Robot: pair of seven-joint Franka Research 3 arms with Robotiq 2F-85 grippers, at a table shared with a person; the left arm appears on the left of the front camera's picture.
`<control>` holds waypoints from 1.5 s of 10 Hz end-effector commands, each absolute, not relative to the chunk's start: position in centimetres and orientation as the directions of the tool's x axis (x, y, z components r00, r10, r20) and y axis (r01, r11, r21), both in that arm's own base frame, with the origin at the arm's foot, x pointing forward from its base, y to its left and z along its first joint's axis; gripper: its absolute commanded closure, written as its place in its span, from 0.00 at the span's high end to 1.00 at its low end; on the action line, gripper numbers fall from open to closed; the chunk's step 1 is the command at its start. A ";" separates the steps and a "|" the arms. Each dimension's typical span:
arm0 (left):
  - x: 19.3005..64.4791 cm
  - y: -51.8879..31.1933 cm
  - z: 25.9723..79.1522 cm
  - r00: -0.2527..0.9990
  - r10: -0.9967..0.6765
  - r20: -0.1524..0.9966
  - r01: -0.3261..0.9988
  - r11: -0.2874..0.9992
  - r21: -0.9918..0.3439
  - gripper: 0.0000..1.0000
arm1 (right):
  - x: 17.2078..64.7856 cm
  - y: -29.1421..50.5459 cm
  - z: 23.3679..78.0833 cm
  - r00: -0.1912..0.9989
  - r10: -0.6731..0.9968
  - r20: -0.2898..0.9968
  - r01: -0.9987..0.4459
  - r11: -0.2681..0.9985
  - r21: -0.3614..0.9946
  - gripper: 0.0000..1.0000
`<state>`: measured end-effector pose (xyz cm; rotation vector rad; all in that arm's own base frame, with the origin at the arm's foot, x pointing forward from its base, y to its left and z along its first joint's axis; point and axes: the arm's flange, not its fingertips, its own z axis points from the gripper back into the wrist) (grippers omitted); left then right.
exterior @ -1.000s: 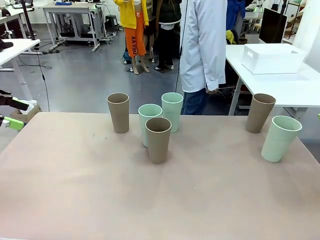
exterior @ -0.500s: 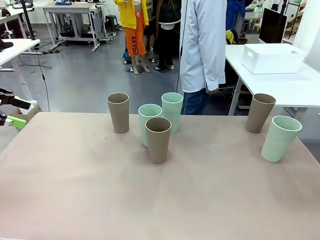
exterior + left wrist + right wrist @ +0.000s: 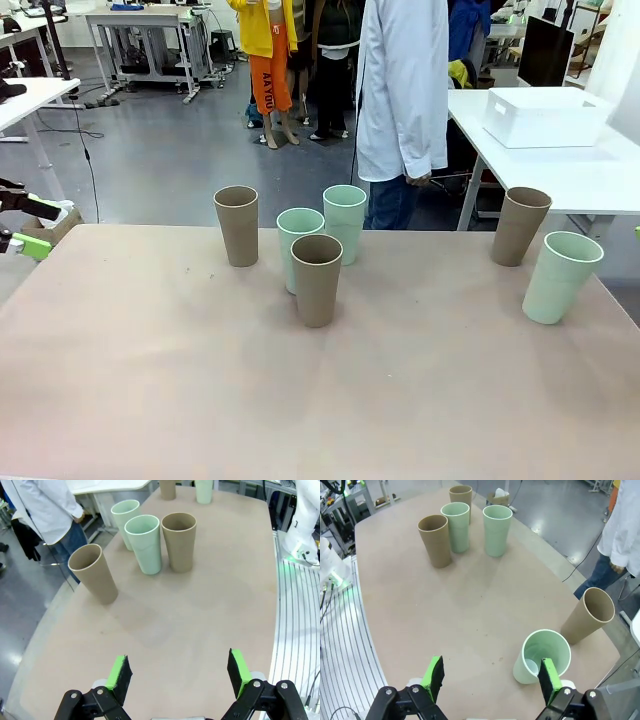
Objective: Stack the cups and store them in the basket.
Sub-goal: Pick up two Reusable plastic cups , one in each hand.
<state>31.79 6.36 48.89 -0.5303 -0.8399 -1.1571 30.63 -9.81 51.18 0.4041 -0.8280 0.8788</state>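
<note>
Cups stand upright. Left end effector is wide open and empty, with a brown cup ahead. Right end effector (open and empty too) has a green cup just beside it, and the basket sits far off, right.

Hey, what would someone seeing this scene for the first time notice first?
Six tall cups stand upright on the table, brown and mint green: four clustered near the middle, two at the right edge. A white basket sits on a side table at far right, and a person in a white coat stands at the far side.
</note>
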 end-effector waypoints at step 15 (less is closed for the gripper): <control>32.1 6.5 48.9 0.135 -0.565 0.814 0.945 0.320 0.065 1.00 | 30.7 -10.1 51.1 0.341 0.516 0.786 -0.817 0.576 -0.024 1.00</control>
